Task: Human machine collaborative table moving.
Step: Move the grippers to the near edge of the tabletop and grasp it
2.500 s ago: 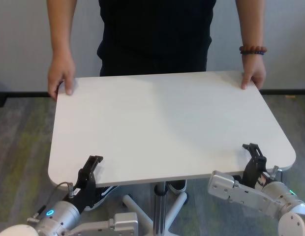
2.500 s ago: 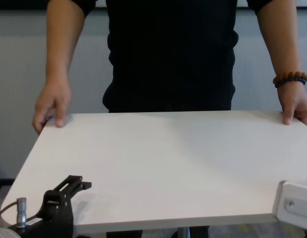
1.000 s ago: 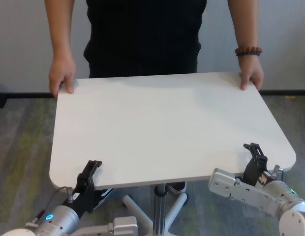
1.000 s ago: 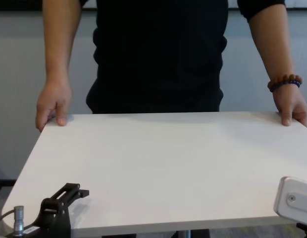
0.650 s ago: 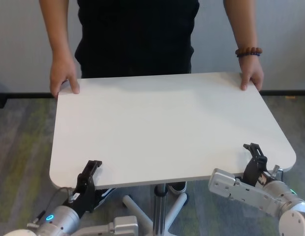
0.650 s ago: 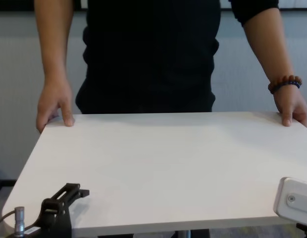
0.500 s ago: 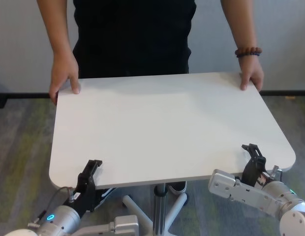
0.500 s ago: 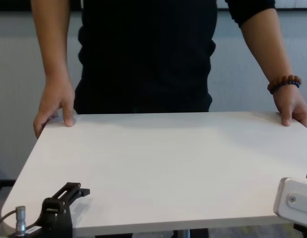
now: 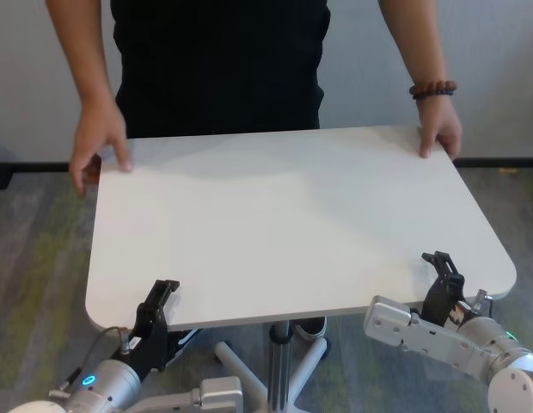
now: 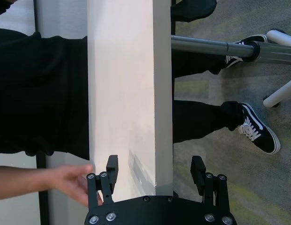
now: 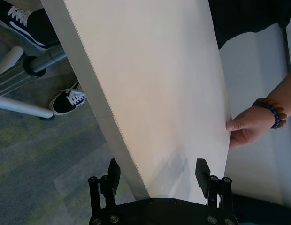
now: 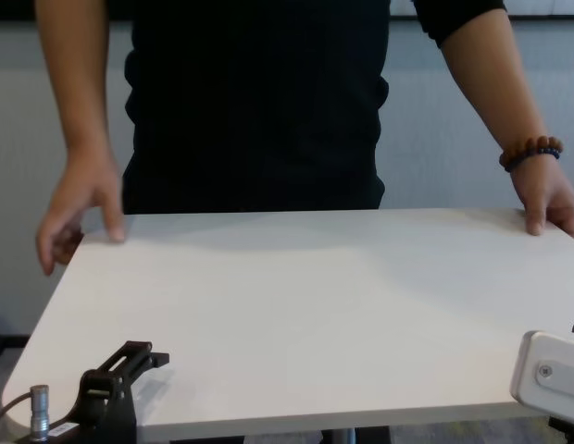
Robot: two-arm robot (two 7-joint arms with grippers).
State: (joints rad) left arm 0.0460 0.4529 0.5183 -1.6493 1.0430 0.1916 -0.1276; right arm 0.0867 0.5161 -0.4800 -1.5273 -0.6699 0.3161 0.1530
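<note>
The white table [image 9: 284,215] stands between me and the human [image 9: 219,69], who wears black. The human's braceleted hand [image 9: 440,129] grips the far right corner. The other hand [image 9: 99,146] hangs off the far left corner with only a fingertip on it. My left gripper [image 9: 159,301] is open and straddles the near edge by the left corner, one finger above the top and one below, as the left wrist view [image 10: 155,166] shows. My right gripper [image 9: 438,271] is open and straddles the near edge by the right corner, also seen in the right wrist view [image 11: 157,171].
The silver centre pole [image 9: 279,361] runs down to white base legs [image 9: 236,361] on grey-green carpet. The human's black shoes [image 10: 256,131] stand under the table. A pale wall closes off the back.
The human has shifted to the view's left. The hand at the far left corner slid outward, leaving only a fingertip on it. The table and both grippers have barely moved.
</note>
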